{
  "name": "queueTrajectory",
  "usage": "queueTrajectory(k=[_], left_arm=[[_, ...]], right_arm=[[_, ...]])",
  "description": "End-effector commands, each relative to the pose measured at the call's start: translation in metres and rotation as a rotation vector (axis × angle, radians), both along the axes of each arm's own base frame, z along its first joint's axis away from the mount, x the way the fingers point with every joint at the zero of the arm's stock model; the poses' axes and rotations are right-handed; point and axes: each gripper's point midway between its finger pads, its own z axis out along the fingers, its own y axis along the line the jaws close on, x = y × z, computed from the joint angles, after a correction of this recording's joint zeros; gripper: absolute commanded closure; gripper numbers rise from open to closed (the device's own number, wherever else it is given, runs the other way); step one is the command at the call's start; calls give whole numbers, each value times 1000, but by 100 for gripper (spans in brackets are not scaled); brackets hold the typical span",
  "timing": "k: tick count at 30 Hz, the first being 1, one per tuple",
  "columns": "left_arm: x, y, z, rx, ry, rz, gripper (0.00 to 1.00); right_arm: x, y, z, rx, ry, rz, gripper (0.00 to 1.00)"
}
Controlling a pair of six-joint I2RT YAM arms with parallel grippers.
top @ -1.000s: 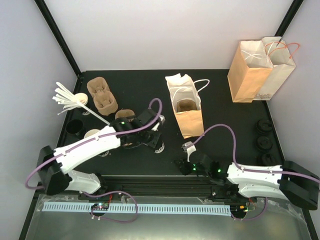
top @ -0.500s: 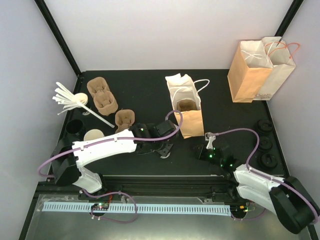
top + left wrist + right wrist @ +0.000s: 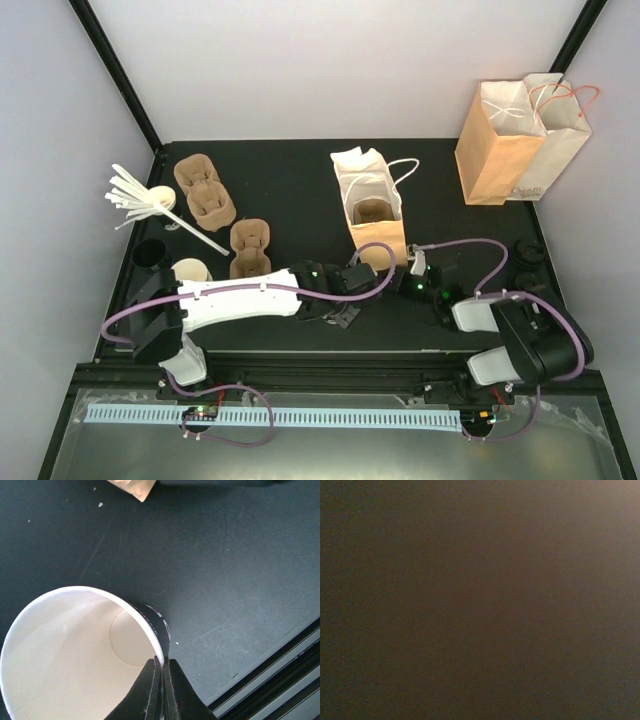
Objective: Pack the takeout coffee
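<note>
My left gripper [image 3: 163,663] pinching the rim of the takeout coffee cup [image 3: 75,655], near middle of the table.
The fingers squeeze the cup wall, one inside, one outside. The cup is lidless, white inside, dark outside, over the black tabletop [image 3: 240,555] just near-left of the open tan paper bag [image 3: 378,238]. My right gripper [image 3: 414,266] is closed at the bag's near right corner; its wrist camera shows only dark blur, so I cannot tell if it grips anything.
</note>
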Motion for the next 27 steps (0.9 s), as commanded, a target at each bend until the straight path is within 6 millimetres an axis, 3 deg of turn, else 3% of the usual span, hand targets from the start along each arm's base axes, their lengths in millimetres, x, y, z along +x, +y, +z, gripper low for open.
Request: queueTrajectory(k=[1, 16, 22, 27], left_arm=[[3, -9, 1, 53, -58, 19, 99], [13, -19, -13, 129, -124, 46, 98], [17, -26, -13, 140, -131, 36, 98], [21, -34, -5, 128, -153, 21, 99]], right_arm=[[26, 11, 19, 79, -68, 11, 99], [91, 21, -7, 16, -41, -34, 97], [79, 11, -8, -41, -32, -43, 80], [62, -7, -3, -110, -45, -63, 73]])
